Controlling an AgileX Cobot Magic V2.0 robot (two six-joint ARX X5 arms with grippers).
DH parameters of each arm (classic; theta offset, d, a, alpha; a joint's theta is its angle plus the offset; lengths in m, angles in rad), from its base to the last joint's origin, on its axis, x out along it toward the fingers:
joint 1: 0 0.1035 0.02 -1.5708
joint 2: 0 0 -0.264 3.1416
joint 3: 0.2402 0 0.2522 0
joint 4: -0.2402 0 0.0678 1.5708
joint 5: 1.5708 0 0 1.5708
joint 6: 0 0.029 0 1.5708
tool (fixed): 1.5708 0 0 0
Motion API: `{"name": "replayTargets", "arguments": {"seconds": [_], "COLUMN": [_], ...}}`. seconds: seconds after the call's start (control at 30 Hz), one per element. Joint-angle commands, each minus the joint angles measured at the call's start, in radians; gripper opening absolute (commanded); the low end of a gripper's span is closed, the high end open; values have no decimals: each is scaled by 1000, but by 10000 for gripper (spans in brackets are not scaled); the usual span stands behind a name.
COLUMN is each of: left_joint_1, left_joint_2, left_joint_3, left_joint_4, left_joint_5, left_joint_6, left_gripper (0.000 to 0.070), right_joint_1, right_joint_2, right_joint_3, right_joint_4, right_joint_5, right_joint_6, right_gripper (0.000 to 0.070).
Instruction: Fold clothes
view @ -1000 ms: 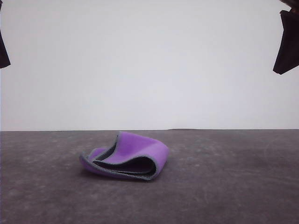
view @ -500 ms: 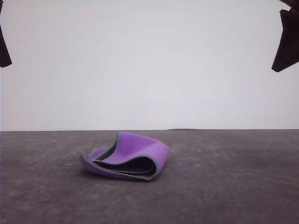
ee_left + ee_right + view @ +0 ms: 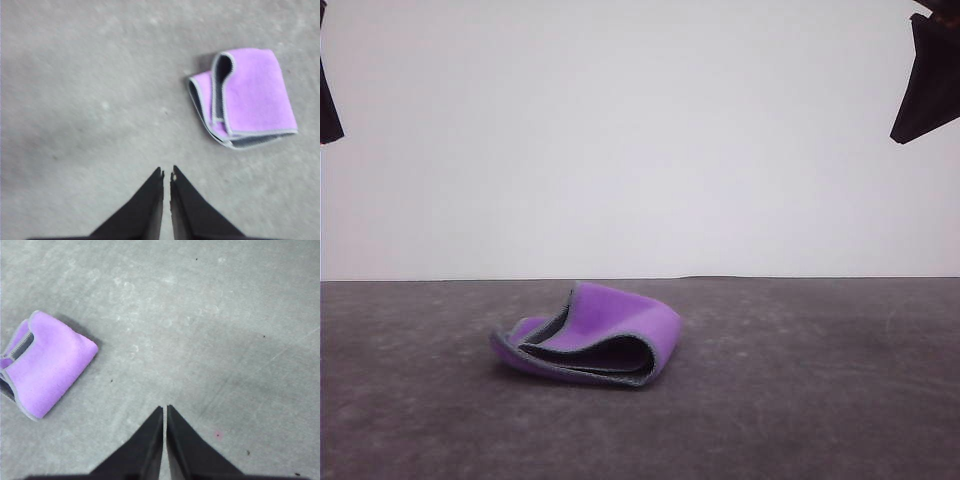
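Purple cloth (image 3: 590, 345) folded on grey table (image 3: 820, 400), white wall (image 3: 640, 140) behind.

Probably a lab or test room. A bare grey counter (image 3: 800, 400) fills the lower frame. A blank white wall (image 3: 640, 140) stands behind it.

- The left gripper (image 3: 166, 172) hangs high over the table, its two black fingers (image 3: 150, 202) pressed nearly tip to tip with a hairline slit between them, holding nothing.
- The right gripper (image 3: 165, 409) hangs equally high, fingers (image 3: 186, 445) likewise closed together and empty, tips pointing down.
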Motion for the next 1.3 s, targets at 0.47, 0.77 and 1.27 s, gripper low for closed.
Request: {"name": "replayTargets", "arguments": {"seconds": [0.47,0.77,1.27], "left_joint_1": [63,100,140], "left_joint_2": [-568,-902,-1067], "left_joint_3": [-659,-930,-997], "left_joint_4": [638,676,598], "left_joint_5": [-122,-170,-193], "left_joint_6": [-171,-192,-187], "left_gripper": [17,17,17], "right_joint_1": [1,1,1], "right_joint_2": [8,8,8], "right_joint_3": [17,17,17], "right_joint_4": [8,8,8], "right_joint_5": [-2,-2,-2], "right_joint_6": [-6,-6,-6], "right_gripper": [5,5,5]}}
